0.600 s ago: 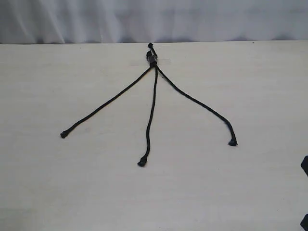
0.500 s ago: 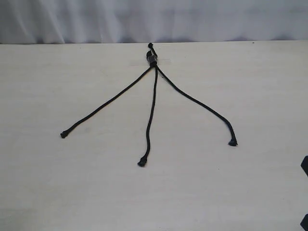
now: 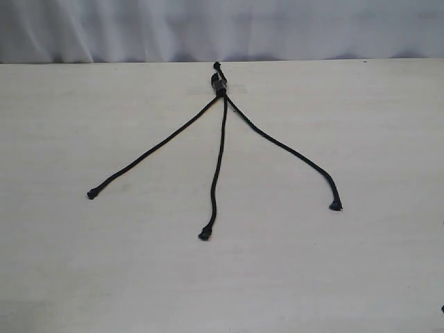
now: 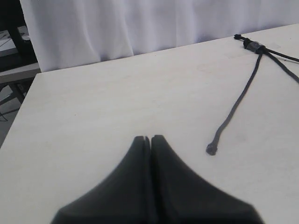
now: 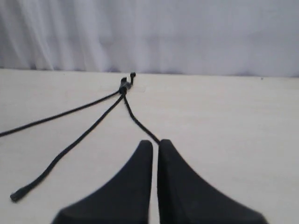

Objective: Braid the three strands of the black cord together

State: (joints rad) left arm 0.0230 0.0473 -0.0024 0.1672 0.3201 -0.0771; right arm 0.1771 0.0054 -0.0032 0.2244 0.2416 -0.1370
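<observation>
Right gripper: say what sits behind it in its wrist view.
The right strand runs from the knot and vanishes behind the shut right gripper. Its tip end is covered.

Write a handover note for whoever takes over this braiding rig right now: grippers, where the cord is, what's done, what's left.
Left gripper: shut, holding nothing.
Right gripper: shut, holding nothing; in its wrist view the right strand passes out of sight behind its tips.
Black cord: bound end lies near the far edge of the table. The left strand, middle strand and right strand fan out flat towards the near side, apart and uncrossed.
Done: nothing braided yet.
Left: the whole braid, starting with the first crossing.
</observation>
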